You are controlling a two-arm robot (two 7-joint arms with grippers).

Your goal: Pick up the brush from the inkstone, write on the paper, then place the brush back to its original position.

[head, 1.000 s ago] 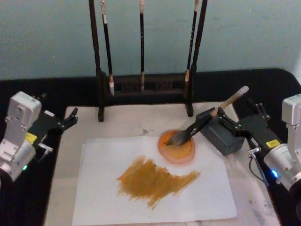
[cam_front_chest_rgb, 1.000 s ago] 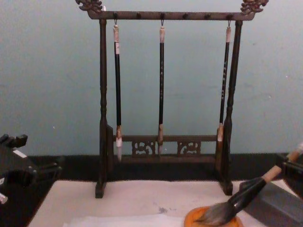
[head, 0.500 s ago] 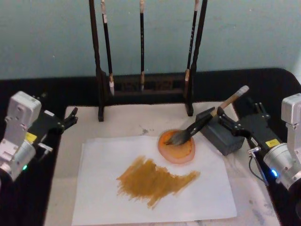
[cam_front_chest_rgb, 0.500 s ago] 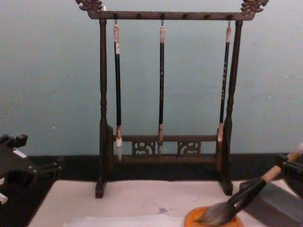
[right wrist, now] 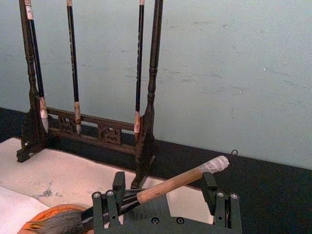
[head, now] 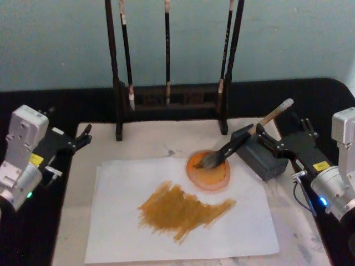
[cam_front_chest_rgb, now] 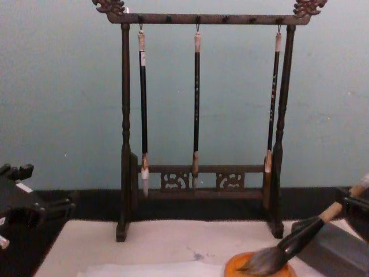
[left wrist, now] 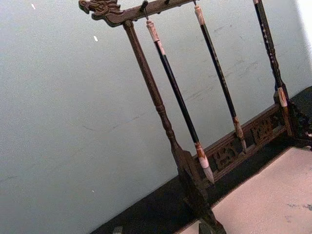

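The brush (head: 238,141) lies slanted, its grey tuft (cam_front_chest_rgb: 262,262) in the round orange inkstone (head: 208,172) and its wooden handle propped on a grey block (head: 265,158). My right gripper (head: 283,134) is open at the right of the table. In the right wrist view its fingers (right wrist: 105,207) stand wide on either side of the handle (right wrist: 170,183), and I cannot tell whether they touch it. The white paper (head: 122,221) carries a broad ochre smear (head: 183,209). My left gripper (head: 83,137) is parked open at the left edge of the mat.
A dark wooden rack (head: 166,100) with three slim black-handled brushes stands at the back of the off-white mat (head: 144,141). The mat lies on a black table (head: 310,100) before a pale blue-green wall.
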